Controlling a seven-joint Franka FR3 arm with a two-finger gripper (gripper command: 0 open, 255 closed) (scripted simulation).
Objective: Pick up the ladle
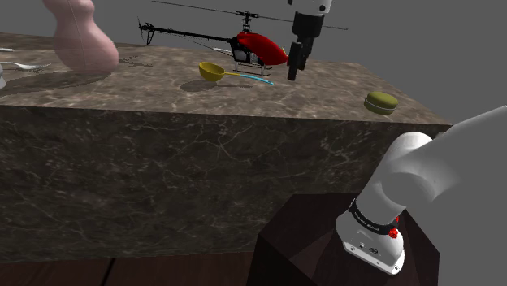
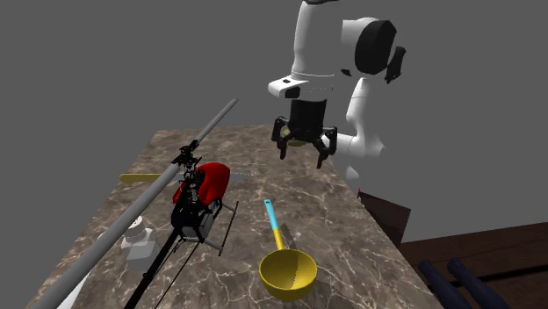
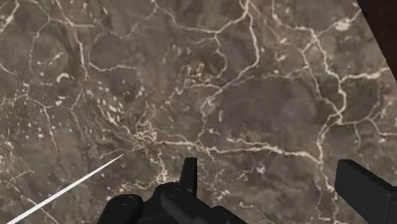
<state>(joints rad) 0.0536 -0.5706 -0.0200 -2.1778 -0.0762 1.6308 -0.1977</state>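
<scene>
Marbled brown counter; yellow ladle is laid beside red helicopter, bowl up. Claw is hung above counter, spread wide, empty. Judged light, rigid, slick; handle best pinched midway.

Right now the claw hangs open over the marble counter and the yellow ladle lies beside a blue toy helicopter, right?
Not quite: the helicopter is red, not blue, as the second exterior view shows. The claw does hang open over the marble counter, with the yellow ladle lying beside the helicopter.
</scene>
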